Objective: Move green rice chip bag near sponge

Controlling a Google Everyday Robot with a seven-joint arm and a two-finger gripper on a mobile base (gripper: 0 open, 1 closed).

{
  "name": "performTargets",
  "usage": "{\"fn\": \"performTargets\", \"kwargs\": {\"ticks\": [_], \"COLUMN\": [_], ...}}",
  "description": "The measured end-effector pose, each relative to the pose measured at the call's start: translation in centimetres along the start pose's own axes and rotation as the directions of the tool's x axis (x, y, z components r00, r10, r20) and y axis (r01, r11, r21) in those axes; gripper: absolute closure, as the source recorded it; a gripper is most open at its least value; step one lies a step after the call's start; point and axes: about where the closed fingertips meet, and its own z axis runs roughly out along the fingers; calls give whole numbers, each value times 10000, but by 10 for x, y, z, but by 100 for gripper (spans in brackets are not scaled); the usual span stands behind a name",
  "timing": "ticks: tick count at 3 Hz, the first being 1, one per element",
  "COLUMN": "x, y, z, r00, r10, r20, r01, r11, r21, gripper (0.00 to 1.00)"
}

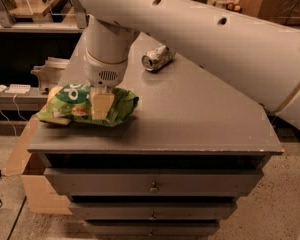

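We saw the crinkled bright-green rice chip bag with white lettering and orange-pink patches (70, 104) at the front left corner of the grey flat-topped desk (190, 119), its left end reaching out to the desk's left edge. The gripper (102, 109) hung at a slight tilt over that corner from a thick white cylindrical wrist (107, 49). The jaws were opening to let go of the bag. One pale yellow finger (102, 104) lay flat against the bag's near face, and the other was hidden behind the foil. The green foil bulged out on both sides of that finger, and a dark shadow lay on the desk beneath it.

The pale yellow sponge (58, 121) sat almost wholly under the bag's left half, so that only a thin dim strip of it showed below the foil. Bag and sponge therefore overlapped in our view, and we could not tell whether they touched.

A crushed silver drink can (157, 58) lay on its side towards the back of the desk, well apart from the bag. The robot's long white arm (205, 29) crossed the upper right of the view above it. Below the desktop we saw grey drawers with small round knobs (153, 186), and a brown cardboard box (37, 196) stood on the floor against the desk's left side.
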Motion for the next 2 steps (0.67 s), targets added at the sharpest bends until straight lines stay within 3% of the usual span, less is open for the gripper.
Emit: {"fn": "performTargets", "kwargs": {"ticks": [2], "x": [7], "y": [-8], "z": [3], "r00": [10000], "r10": [-10], "r20": [-26], "r01": [10], "r11": [10000], "r21": [-63], "gripper": [13]}}
